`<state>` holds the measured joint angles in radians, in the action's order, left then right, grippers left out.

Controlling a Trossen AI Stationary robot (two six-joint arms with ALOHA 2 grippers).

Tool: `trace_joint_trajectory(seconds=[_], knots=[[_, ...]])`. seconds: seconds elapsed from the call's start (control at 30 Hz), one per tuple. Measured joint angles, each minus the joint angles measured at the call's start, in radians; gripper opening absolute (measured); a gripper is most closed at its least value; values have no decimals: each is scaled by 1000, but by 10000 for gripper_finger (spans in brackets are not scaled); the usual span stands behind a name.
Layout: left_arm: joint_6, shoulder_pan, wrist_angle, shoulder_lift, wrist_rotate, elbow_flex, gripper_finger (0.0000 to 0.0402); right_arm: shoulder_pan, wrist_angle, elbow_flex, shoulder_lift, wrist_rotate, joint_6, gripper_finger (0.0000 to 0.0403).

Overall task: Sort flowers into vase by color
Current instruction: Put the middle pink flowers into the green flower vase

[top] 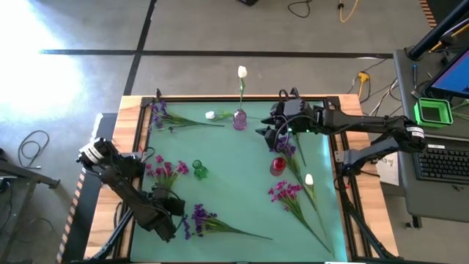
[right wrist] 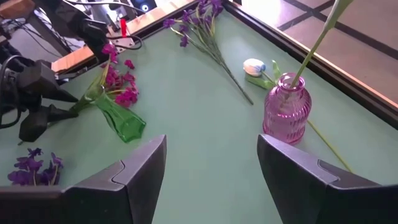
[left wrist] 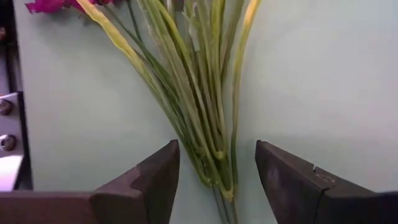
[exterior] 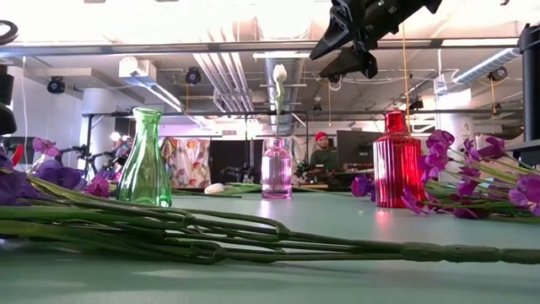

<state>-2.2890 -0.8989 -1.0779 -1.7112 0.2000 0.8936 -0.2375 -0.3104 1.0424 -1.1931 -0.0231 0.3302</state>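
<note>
The left gripper (left wrist: 216,171) hangs low near the worktop's (top: 234,213) front-left corner, its fingers (left wrist: 155,177) standing wide on either side of a bundle of green stems (left wrist: 199,112), and they hold nothing yet. The danger, as I judge it, is that the fingers close on only some of these thin stems, so the bundle splits, or that they scrape the worktop and push the stems away. These stems seem to belong to the magenta flowers (top: 165,170) lying just beside the green vase (top: 198,171), and a careless lift could knock this narrow vase over. A purple bunch (top: 201,218) lies very near, at the front edge, and its stems could be caught too. The right gripper (right wrist: 211,174) waits above the worktop toward the back-right corner, its fingers wide and empty. The pink vase (top: 239,119) at the back edge already holds a white bud (top: 242,72). The red vase (top: 278,166) stands right of centre, among purple and magenta flowers (top: 287,192).
</note>
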Motion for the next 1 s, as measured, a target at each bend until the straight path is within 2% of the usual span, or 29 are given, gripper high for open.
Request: trace_joint_trajectory(seconds=[0.47, 0.67, 0.83, 1.0], knots=[[-5, 5, 6, -41, -15, 9, 13, 0, -1, 0, 0, -1, -12, 244], [-2, 6, -49, 4, -40, 16, 2, 6, -1, -1, 0, -2, -15, 244], [3, 7, -281, 61, -23, 106, 0, 6, 0, -1, 0, -2, -27, 244], [18, 3, -501, 163, 90, 231, 0, 6, 0, -1, 0, -2, -40, 244]])
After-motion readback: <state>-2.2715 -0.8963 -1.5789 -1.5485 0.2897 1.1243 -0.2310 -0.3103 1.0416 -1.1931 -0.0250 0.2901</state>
